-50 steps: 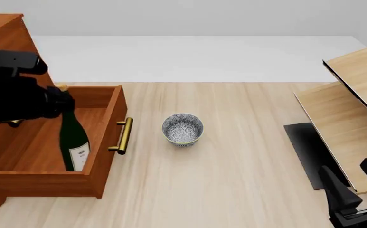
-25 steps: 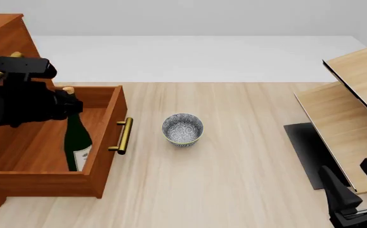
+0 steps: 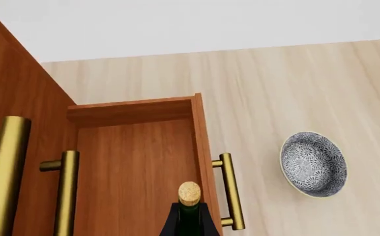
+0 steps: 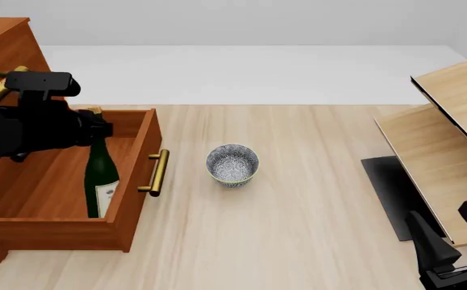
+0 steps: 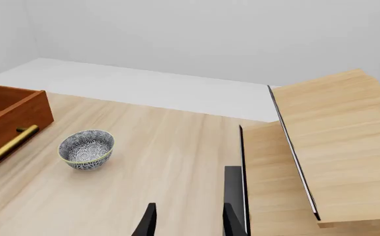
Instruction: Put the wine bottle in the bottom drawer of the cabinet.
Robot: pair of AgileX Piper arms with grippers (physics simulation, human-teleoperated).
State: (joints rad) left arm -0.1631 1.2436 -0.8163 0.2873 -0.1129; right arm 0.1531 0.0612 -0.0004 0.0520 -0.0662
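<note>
Right tool (image 4: pixel 447 244): black, parked at the near right corner of the pale wood-grain surface (image 4: pixel 298 229), fingers parted, holding nothing. Bottom drawer (image 4: pixel 128 181): deep reddish-brown wood, single brass bar handle (image 4: pixel 159 173), pulled open toward the middle of the surface. Wine bottle (image 4: pixel 101 181): tall slim dark green glass, white label low on the body, tan cork (image 3: pixel 189 193), standing roughly upright inside the drawer against its front wall. Left tool (image 4: pixel 88 130): black, at the bottle's neck; clenched or released cannot be told. Small speckled grey bowl (image 4: pixel 232 164): just beyond the handle, apart from it. Cabinet (image 4: pixel 3 42): large, reddish-brown, far left. Step in hand: placement. Next move likely calls for release, a straight lift clear, then closing the drawer.
</note>
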